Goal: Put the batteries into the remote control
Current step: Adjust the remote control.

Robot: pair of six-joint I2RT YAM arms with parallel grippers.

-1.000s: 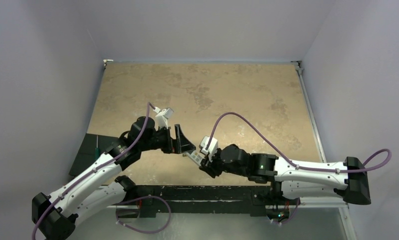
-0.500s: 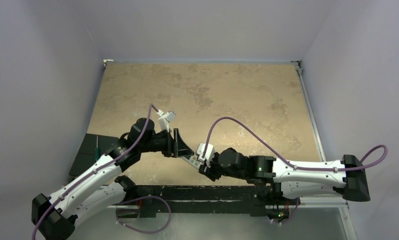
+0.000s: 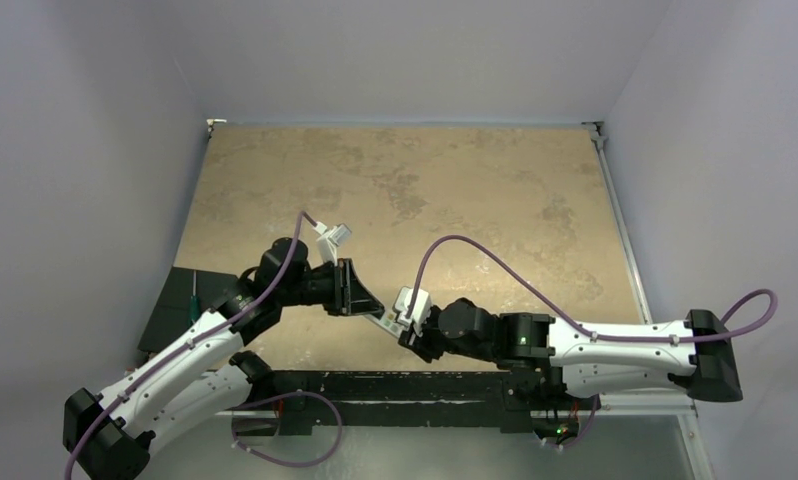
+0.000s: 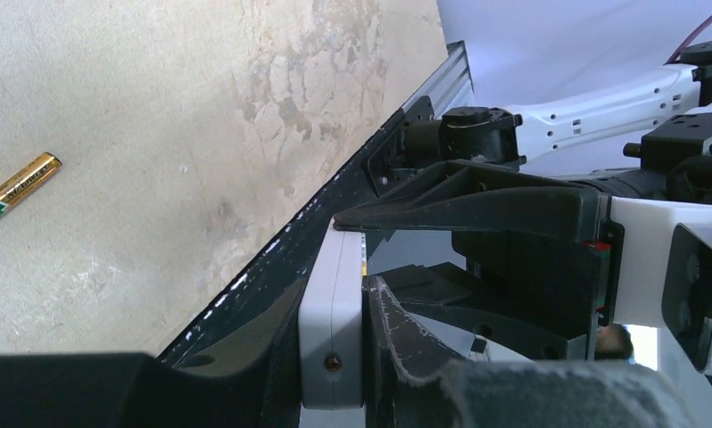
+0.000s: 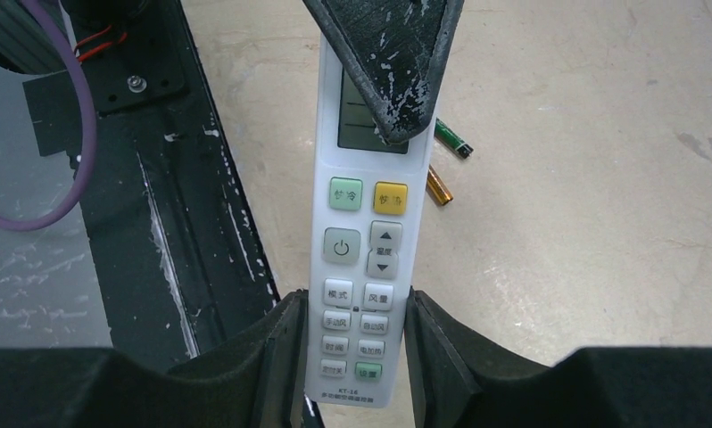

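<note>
Each arm has white shells on its long links, left arm (image 3: 175, 352) and right arm (image 3: 620, 345), dotted with small dark screws between black joints. A purple cable (image 5: 85, 134) trails along each. Bulky black end blocks show at 7 and 4 o'clock overhead. The left claw (image 4: 339, 285) has white-flecked black wedge fingers. The right claw (image 5: 352, 303) is matte black.

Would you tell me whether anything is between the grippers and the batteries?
Yes, the remote: both the left gripper and right gripper hold it, above the batteries lying on the table. No other obstacle shows.
</note>
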